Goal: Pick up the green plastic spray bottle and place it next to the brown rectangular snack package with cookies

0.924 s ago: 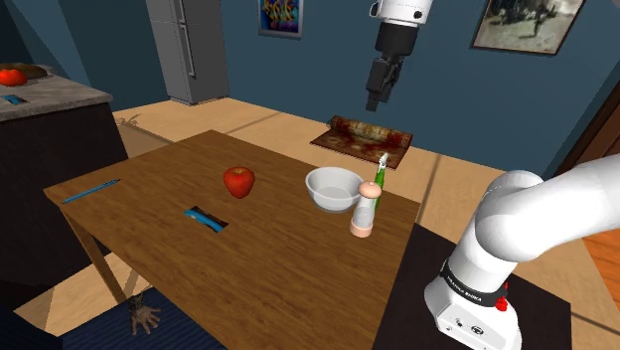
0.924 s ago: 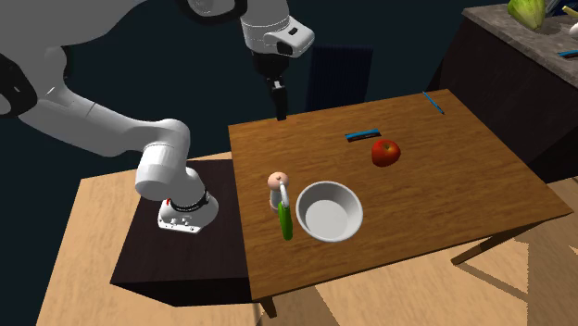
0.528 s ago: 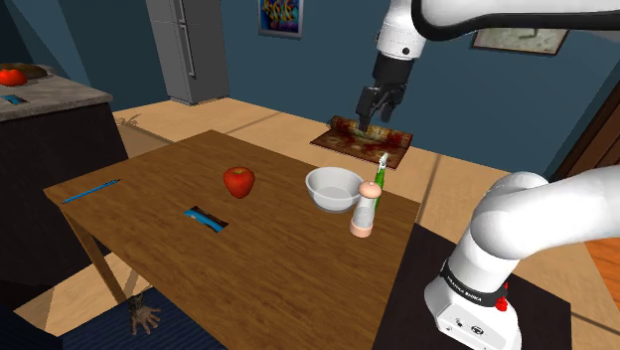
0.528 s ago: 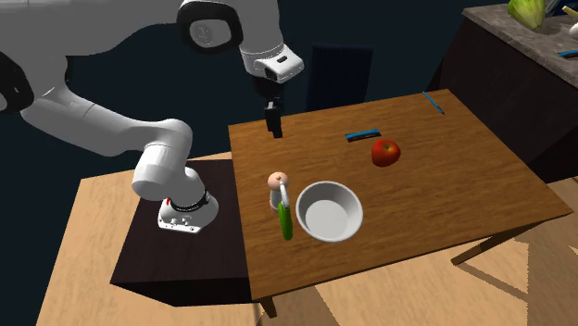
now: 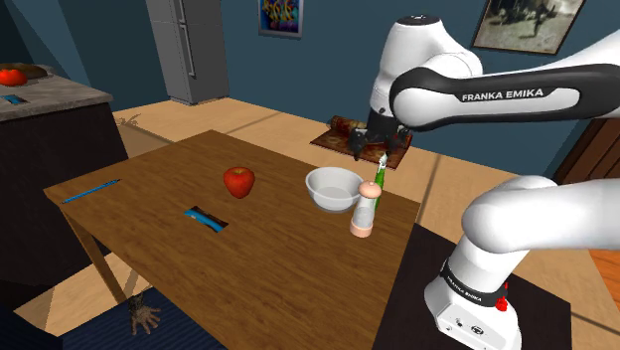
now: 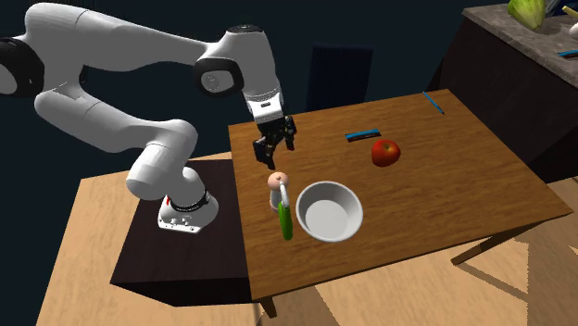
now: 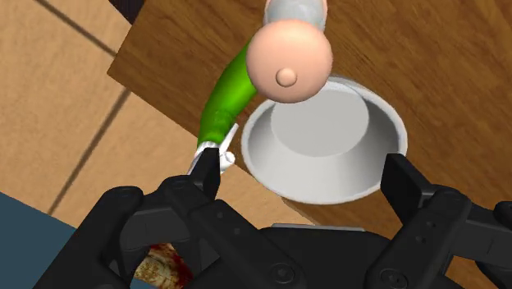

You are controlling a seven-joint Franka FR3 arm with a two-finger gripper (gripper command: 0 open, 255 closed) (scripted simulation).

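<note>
Seen from the wrist, the bottle (image 7: 289, 53) is partly hidden by the peach-capped container. The white tip of its green spout slips behind one finger (image 7: 207, 174), so contact cannot be judged. The other finger covers part of the bowl (image 7: 328, 139) rim. In the shoulder view, the gripper (image 5: 376, 151) masks part of the rug (image 5: 333, 134), and a wall picture (image 5: 517, 25) is cropped at the top edge. The flat blue item (image 5: 207, 218) on the table (image 5: 278, 268) is too small to identify.

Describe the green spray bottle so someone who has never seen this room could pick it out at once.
On the brown wooden table, look to the edge nearest the robot's stand, where a white bowl sits. Beside the bowl stands a peach-capped container, and the spray bottle slants beside it: the only green thing there, slim, with a white tip.
</note>
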